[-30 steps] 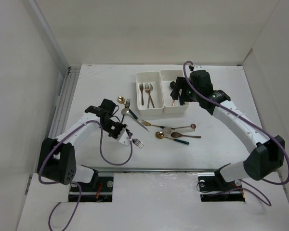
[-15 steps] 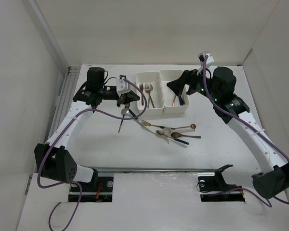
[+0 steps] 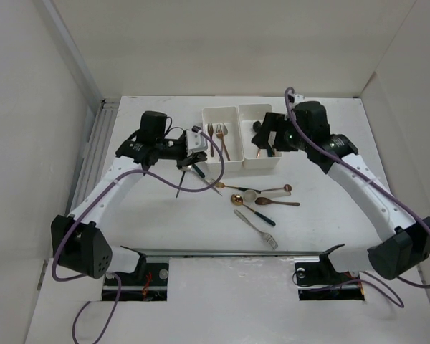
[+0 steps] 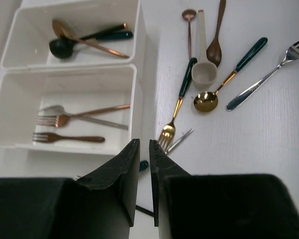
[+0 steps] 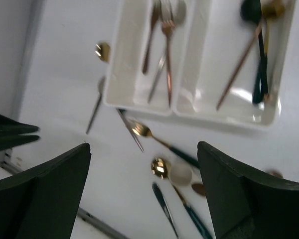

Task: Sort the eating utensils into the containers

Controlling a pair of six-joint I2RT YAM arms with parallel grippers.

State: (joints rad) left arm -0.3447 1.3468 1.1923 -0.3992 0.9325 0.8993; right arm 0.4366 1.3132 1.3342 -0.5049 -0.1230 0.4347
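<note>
Left gripper (image 4: 144, 144), jaws narrowed to a slit, hovers at 9 o'clock of the bins (image 3: 241, 143). Right gripper (image 5: 142, 145) gapes wide above them. Loose utensils (image 3: 272, 201) lie at the bins' 6 o'clock, with others inside both.

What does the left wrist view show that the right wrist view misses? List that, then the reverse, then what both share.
Left wrist only: the whole silver metal fork, tines included; the right wrist view crops it.

Right wrist only: the wide-open right gripper, plus a small gold spoon bowl and a slim silver utensil beside the bins.

Both: the two joined white plastic bins, forks in one and spoons in the other, and the gold fork with dark green handle.
</note>
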